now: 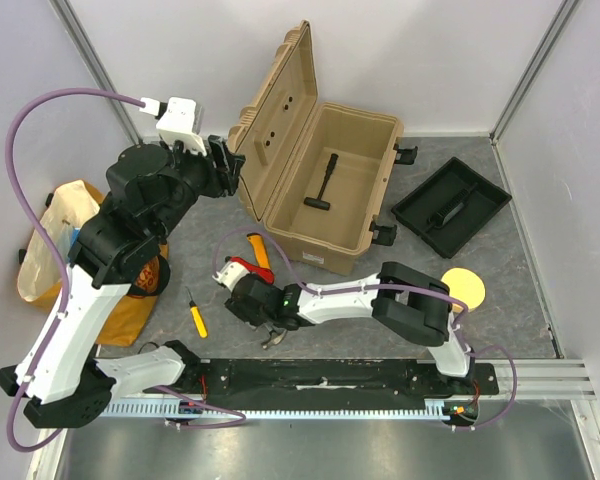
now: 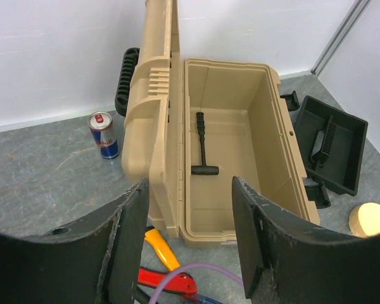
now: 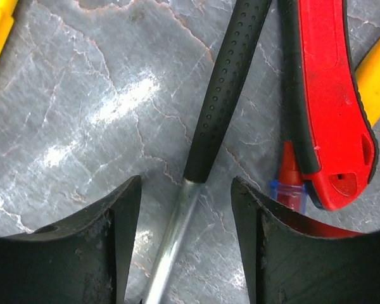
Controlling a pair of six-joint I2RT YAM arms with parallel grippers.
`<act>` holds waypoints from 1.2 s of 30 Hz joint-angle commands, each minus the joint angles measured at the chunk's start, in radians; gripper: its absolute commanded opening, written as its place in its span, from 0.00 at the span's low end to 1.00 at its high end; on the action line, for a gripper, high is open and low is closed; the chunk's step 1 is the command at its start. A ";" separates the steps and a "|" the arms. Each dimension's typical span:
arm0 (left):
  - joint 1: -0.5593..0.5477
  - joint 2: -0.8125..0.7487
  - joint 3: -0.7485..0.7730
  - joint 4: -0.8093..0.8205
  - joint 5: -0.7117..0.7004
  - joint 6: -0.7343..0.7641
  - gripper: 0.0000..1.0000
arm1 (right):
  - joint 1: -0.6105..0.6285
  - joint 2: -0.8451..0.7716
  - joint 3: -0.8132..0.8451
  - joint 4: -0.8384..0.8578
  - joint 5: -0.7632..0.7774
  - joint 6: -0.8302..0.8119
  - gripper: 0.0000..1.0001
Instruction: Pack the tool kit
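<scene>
The tan toolbox [image 1: 365, 215] stands open with its lid [image 1: 275, 110] upright, and a black hammer [image 1: 325, 184] lies on its floor. My left gripper [image 1: 225, 165] hovers open by the lid's left side, looking down into the toolbox [image 2: 266, 120] with nothing between its fingers [image 2: 130, 240]. My right gripper [image 3: 187, 240] is low over the table, open. It straddles the bare metal shaft of a tool with a black dimpled grip [image 3: 225, 95]. The red knife [image 3: 326, 95] lies just right of it. A yellow screwdriver [image 1: 196, 315] lies further left.
The black inner tray [image 1: 450, 205] sits on the table right of the box, with the round yellow sponge disc [image 1: 464, 288] in front of it. A yellow-orange cloth bag [image 1: 70, 250] lies at the left. A drink can [image 2: 105, 134] stands behind the lid. An orange-handled tool [image 1: 260, 250] lies beside the knife.
</scene>
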 commanded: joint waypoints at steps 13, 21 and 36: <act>-0.004 -0.006 0.010 0.011 -0.033 -0.017 0.61 | -0.075 0.071 0.061 0.006 -0.034 0.064 0.00; -0.003 0.003 0.011 0.012 -0.039 -0.014 0.61 | -0.059 -0.051 0.023 0.047 -0.009 -0.015 0.00; -0.003 -0.012 0.017 0.015 -0.102 -0.037 0.61 | -0.013 -0.439 -0.172 0.217 0.207 -0.013 0.00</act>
